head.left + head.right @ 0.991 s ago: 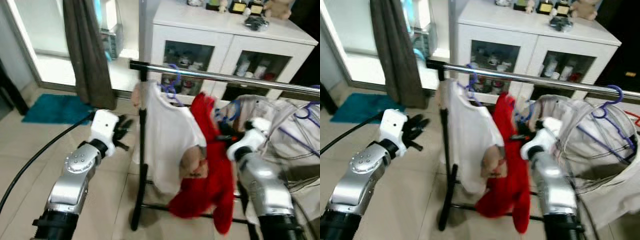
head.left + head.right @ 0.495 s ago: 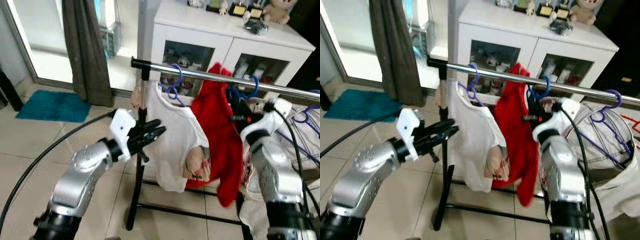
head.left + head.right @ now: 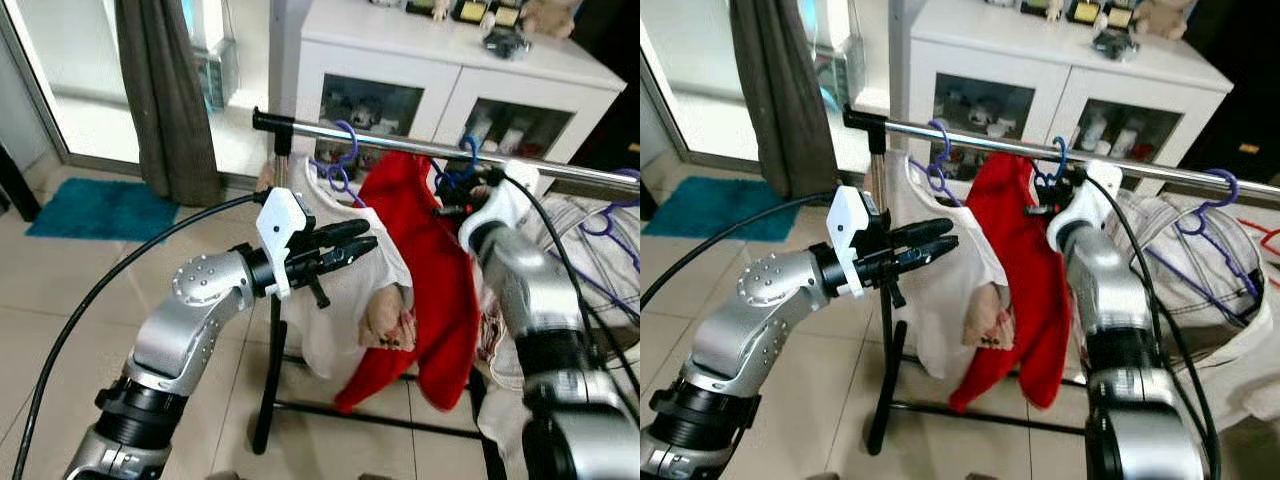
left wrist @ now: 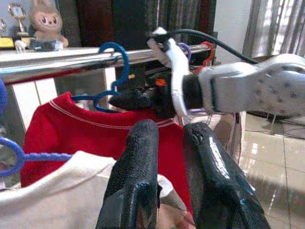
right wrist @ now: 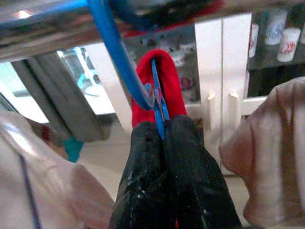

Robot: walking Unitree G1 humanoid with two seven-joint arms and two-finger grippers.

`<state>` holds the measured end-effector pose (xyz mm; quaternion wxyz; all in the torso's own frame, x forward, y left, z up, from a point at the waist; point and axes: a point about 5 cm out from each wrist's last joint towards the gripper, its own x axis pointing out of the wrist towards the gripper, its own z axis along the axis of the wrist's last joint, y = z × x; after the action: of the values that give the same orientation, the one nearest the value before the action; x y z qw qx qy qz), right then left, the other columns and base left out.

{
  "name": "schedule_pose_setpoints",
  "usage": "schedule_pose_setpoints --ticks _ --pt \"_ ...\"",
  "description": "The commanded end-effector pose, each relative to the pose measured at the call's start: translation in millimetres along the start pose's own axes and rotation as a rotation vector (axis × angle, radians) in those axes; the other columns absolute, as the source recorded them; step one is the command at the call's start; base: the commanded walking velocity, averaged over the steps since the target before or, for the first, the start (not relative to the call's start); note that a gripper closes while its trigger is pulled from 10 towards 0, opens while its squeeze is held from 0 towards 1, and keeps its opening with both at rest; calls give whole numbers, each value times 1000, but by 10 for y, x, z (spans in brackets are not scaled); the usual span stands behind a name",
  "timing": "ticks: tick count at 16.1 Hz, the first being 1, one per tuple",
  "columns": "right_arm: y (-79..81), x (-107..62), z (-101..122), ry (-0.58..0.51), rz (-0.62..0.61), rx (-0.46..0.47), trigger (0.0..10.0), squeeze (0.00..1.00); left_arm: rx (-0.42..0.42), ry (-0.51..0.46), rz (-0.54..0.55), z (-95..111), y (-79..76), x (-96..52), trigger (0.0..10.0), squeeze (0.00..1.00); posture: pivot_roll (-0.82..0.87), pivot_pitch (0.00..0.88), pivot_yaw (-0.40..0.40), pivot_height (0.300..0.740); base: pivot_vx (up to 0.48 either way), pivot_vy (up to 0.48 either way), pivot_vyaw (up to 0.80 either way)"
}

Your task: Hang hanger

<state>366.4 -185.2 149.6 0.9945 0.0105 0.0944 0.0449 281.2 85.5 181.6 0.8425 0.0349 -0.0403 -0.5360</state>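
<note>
A blue hanger carries a red shirt, and its hook lies over the steel rail of the clothes rack. My right gripper is just below the rail, shut on the hanger's blue wire at the red collar. In front of the white shirt, to the left of the red one, my left gripper points toward the right arm. Its fingers stand a little apart with nothing between them.
The white shirt hangs from a purple hanger near the rail's left end. The rack's black post and floor bars stand close in front. A white cabinet is behind, a dark curtain at left, and a pile of clothes with hangers at right.
My right gripper has lifted the blue hanger and red shirt up to the rail, where the hook now rests. The left arm has risen and reached right, in front of the white shirt.
</note>
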Motion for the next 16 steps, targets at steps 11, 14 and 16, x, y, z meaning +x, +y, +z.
schedule_pose_setpoints --ticks 11,14,16 --pt "-50 -157 18 -55 110 110 10000 1000 18 73 228 -92 225 -31 10000 0 0 0 -102 740 0 0 0" --pt "-34 -402 75 -126 213 74 10000 1000 4 61 386 -146 307 -167 10000 0 -9 0 -100 740 0 0 0" --pt "-8 -543 100 -181 231 67 10000 1000 -14 44 459 -165 304 -229 10000 0 -12 0 -105 740 0 0 0"
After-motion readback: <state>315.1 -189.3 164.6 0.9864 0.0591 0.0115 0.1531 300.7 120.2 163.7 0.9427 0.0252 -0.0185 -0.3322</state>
